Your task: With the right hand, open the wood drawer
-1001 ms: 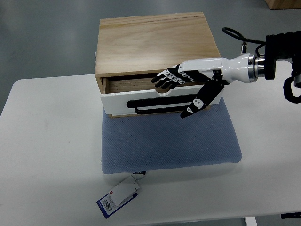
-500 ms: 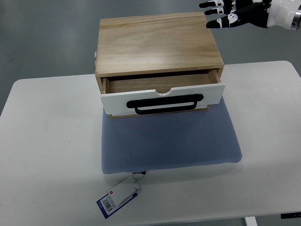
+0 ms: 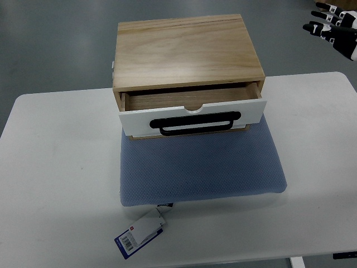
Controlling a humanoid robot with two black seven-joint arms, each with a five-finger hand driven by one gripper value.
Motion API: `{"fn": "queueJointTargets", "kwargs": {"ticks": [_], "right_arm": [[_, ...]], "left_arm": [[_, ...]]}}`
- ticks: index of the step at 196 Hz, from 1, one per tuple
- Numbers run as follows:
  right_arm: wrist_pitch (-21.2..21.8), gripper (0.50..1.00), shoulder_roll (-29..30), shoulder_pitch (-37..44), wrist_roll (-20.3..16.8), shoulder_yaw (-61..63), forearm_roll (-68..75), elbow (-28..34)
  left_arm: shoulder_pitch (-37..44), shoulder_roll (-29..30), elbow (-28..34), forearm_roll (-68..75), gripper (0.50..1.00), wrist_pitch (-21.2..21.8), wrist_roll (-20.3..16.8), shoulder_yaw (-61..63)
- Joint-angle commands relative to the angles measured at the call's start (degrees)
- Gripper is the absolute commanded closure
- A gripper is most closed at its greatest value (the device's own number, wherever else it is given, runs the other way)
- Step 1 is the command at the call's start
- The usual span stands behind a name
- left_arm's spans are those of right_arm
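Note:
A light wooden box (image 3: 187, 50) stands at the back of a white table (image 3: 56, 184). Its drawer (image 3: 192, 114) has a white front with a black handle (image 3: 195, 124) and stands pulled out a short way, showing a strip of its wooden inside. My right hand (image 3: 329, 23) is high in the top right corner, far from the drawer, fingers spread and holding nothing. The left arm is out of view.
A blue-grey mat (image 3: 201, 167) lies under the box front and reaches toward me. A blue and white tag (image 3: 139, 233) hangs off the mat's near left corner. Grey floor shows beyond the table.
My right hand let go of the drawer front, lifted away up and to the right, and now sits at the picture's top right corner. The drawer stays pulled out.

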Motion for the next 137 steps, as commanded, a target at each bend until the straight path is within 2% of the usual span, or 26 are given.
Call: {"fn": "queueJointTargets", "kwargs": {"ticks": [1,44,72,137], "right_arm": [[-2.41,0.574,2.58,-2.07,3.88,0.16,0.23,-2.32],[-4.96,0.572,6.53,-6.11,9.06,0.16,0.23,-3.02],[-6.63,0.572,8.73,-8.04,9.15,0.07,0.14,-2.93],[-6.72,0.570,12.42,-11.47,9.33,0.16,0.14,-2.93]], "left_arm": [[-0.01,0.00,0.00,0.05,0.500,0.00,0.00,0.00],[-0.01,0.00,0.00,0.05,0.500,0.00,0.00,0.00],[-0.01,0.00,0.00,0.05,0.500,0.00,0.00,0.00],[-0.01,0.00,0.00,-0.04,0.500,0.00,0.00,0.00]]}}
